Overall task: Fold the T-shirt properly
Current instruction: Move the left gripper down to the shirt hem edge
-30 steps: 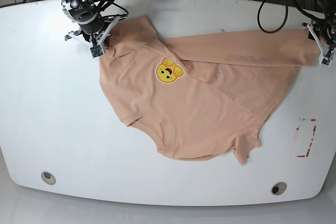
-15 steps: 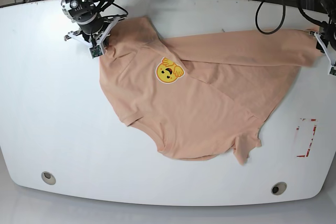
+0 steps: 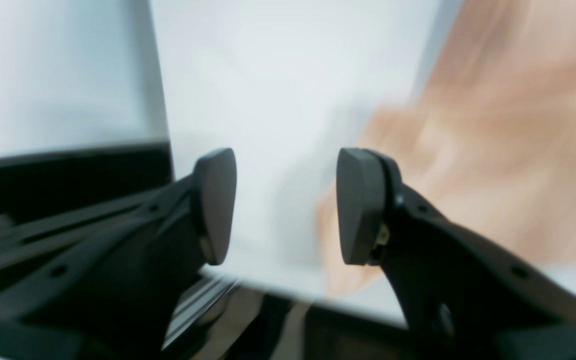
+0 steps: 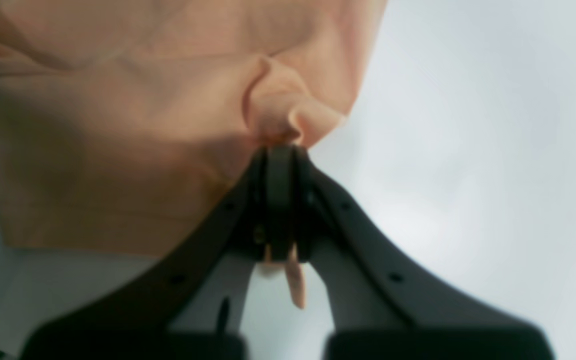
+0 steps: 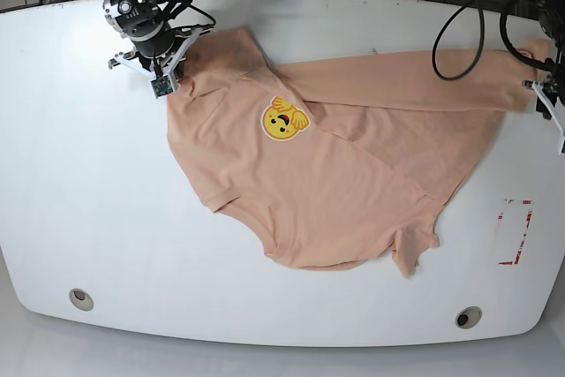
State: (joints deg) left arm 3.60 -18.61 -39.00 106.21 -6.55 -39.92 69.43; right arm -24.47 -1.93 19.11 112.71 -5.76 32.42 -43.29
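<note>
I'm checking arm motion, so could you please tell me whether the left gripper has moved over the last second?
Yes. In the base view the left gripper has slid outward over the table, toward the frame's right.

Seen from overhead, the base camera takes in most of the white round-cornered table [image 5: 88, 209]. Each wrist camera looks along its own black fingers at close, blurred range. All three views share the peach cotton T-shirt [image 5: 353, 183] [image 3: 508, 150] [image 4: 118, 125].
</note>
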